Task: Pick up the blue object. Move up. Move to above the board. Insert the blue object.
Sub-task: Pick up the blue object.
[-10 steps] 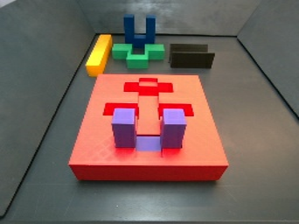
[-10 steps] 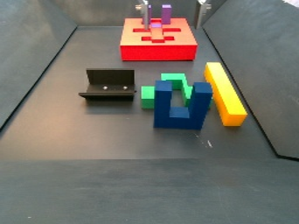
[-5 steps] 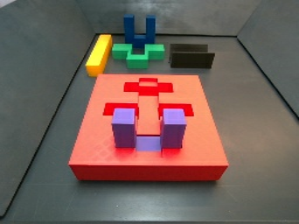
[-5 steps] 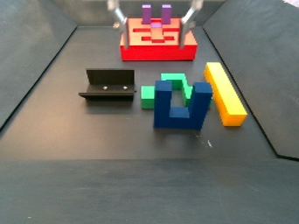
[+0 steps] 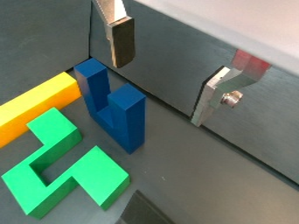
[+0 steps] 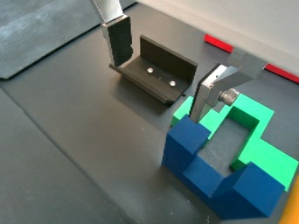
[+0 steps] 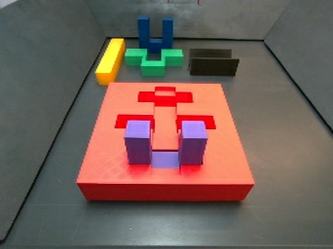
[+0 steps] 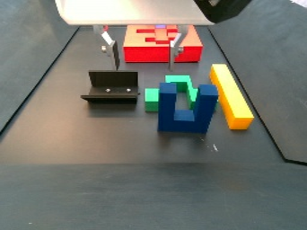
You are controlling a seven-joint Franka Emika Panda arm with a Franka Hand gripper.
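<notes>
Two wrist views show the gripper [image 5: 176,74] spread wide and empty above the blue object [image 5: 114,109], while a side view shows that block [image 8: 188,110] standing near the board [image 8: 162,43], so descent then grasping comes next.

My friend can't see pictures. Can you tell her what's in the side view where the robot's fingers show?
The open gripper hangs empty in front of the red board, above the floor. Nearer the camera, the blue object stands with prongs up, close to a green block, with a yellow bar on one side and the dark fixture on the other.
</notes>
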